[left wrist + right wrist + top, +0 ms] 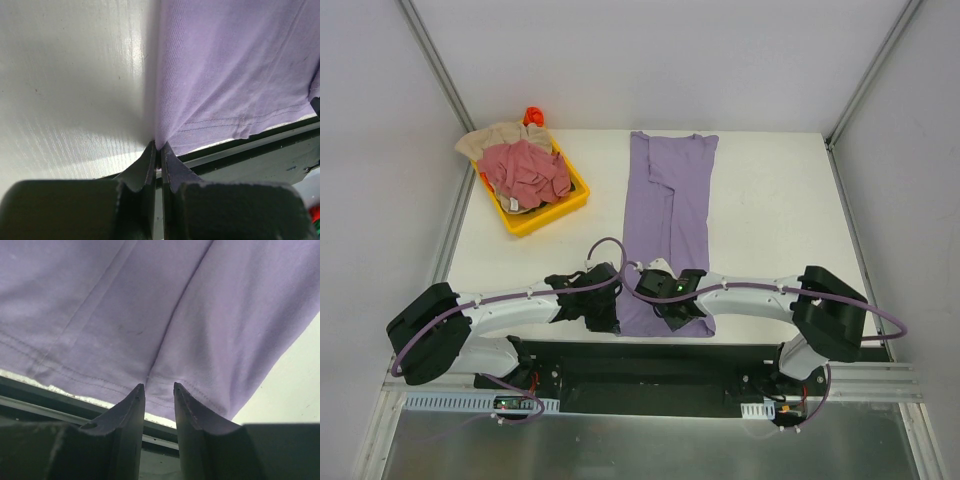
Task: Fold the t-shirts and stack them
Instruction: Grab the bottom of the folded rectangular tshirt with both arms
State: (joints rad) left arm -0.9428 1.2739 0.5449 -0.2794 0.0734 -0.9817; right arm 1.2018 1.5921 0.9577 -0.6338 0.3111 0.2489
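Observation:
The lavender-purple t-shirt (665, 200) lies folded into a long strip down the middle of the white table, its hem at the near edge. My left gripper (616, 318) is shut on the hem's near-left corner (159, 147), and cloth (235, 65) stretches away from the pinch. My right gripper (684, 320) sits at the hem's near-right part, jaws a little apart (157, 387) with the stitched hem (150, 300) just beyond the tips and nothing pinched. The dusty pink-red t-shirt (525, 170) and the beige t-shirt (490, 140) lie crumpled in a heap at the far left.
A yellow plastic tray (545, 222) at the far left holds the heap of shirts, with a small orange object (533, 115) behind it. The table's dark front rail (60, 400) runs right under the hem. Grey walls enclose the table.

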